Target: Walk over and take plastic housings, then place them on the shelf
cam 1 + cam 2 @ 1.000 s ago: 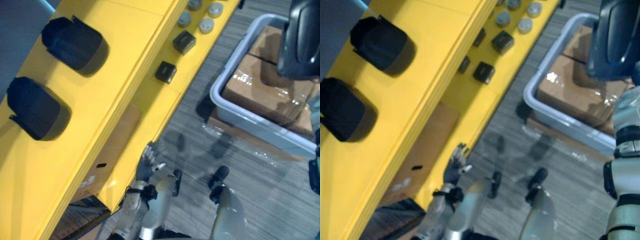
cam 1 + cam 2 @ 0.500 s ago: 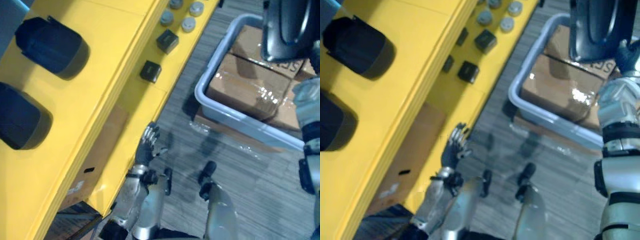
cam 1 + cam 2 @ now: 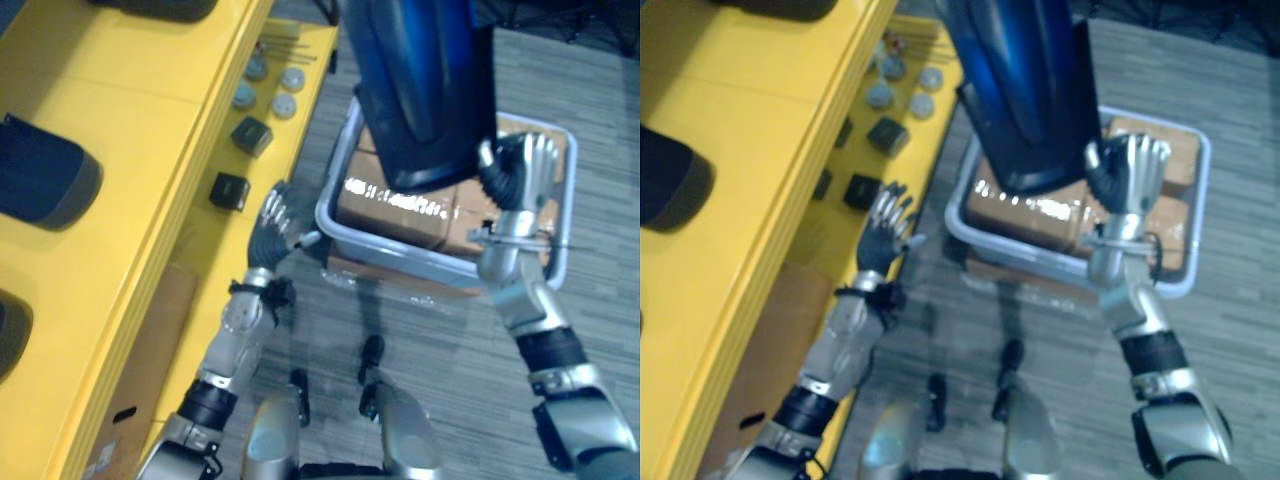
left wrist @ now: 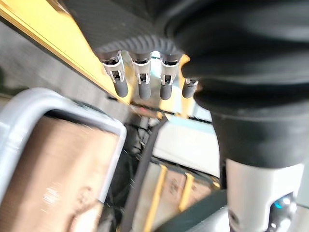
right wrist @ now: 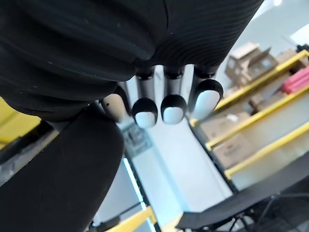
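Right hand (image 3: 520, 175): fingers upright, thumb hooked on the lower corner of the blue plastic housing (image 3: 420, 80), lifted at 12 o'clock, likely for carrying. Left hand (image 3: 272, 222) spread, empty. Yellow shelf (image 3: 130, 110) at 9 o'clock carries a shelved housing (image 3: 45, 185).

Shelf (image 3: 120, 120) along the left: housings (image 3: 40, 185) on top, small parts (image 3: 252, 135) on its lower ledge. To its right, a bin (image 3: 440, 268) holding boxes (image 3: 400, 205). Another housing (image 3: 420, 80), seemingly above the bin, sits left of the right hand (image 3: 525, 175).
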`<state>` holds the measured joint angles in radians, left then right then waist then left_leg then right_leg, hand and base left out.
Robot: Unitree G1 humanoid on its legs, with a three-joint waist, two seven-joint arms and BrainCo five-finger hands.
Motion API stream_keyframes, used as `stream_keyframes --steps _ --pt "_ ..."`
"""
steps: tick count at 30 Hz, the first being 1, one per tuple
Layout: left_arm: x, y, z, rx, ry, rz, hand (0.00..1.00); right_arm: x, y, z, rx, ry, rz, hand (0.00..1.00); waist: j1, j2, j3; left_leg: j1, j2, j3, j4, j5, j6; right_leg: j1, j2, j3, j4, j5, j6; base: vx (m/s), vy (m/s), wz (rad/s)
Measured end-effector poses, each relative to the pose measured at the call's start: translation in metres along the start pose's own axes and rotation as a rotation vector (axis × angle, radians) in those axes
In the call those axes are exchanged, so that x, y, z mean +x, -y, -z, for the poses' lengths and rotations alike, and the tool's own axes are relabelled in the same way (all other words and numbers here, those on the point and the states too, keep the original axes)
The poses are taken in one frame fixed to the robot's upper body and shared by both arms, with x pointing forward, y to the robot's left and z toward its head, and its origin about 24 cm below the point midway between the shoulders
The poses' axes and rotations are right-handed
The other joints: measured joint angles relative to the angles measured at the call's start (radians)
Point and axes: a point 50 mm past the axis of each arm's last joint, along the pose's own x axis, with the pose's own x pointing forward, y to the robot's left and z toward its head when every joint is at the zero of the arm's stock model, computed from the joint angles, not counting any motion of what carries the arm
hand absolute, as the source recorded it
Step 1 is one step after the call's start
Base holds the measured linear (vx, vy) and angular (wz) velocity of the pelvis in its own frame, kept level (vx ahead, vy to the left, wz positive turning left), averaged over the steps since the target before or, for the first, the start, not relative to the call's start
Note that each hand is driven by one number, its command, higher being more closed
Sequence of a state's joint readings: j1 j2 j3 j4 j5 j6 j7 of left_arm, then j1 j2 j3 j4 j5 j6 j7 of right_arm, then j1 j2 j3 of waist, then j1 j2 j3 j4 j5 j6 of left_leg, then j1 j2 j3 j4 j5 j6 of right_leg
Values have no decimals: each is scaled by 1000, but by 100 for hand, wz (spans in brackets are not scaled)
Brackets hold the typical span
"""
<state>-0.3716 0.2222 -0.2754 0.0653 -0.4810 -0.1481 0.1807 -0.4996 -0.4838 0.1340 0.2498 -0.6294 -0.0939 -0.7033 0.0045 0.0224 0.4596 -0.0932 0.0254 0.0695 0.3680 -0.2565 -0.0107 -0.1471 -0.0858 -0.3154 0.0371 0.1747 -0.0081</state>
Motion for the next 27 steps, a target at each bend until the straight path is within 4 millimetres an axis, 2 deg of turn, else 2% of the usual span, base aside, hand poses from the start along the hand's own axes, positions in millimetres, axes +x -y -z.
stream_keyframes --steps 5,9,16,20,27 --pt "5 -1 -5 -25 17 -5 0 -21 -12 -6 31 34 -60 100 -8 -5 -53 67 -2 24 -50 8 -1 45 4 18 -26 4 3 13 50 -11" --pt "5 -7 -5 -20 16 -28 0 -26 -19 -15 59 83 -93 100 -8 -11 -66 87 -4 24 -54 8 -1 66 4 19 -34 8 4 -46 39 0" --pt "4 -14 10 10 -48 -56 0 -34 -28 -28 86 138 -128 100 11 -19 -71 71 -10 23 -45 10 0 81 4 15 -86 37 5 -89 35 1" --pt "3 -14 12 12 -57 -49 0 -36 -31 -31 95 144 -140 100 11 -22 -73 72 -11 22 -46 10 0 83 4 14 -86 42 7 -38 49 1" --pt "-12 -8 30 -51 -140 25 0 -50 -45 -43 136 159 -203 100 19 -40 -121 78 -16 11 -47 10 0 100 2 8 -105 47 12 -16 59 5"
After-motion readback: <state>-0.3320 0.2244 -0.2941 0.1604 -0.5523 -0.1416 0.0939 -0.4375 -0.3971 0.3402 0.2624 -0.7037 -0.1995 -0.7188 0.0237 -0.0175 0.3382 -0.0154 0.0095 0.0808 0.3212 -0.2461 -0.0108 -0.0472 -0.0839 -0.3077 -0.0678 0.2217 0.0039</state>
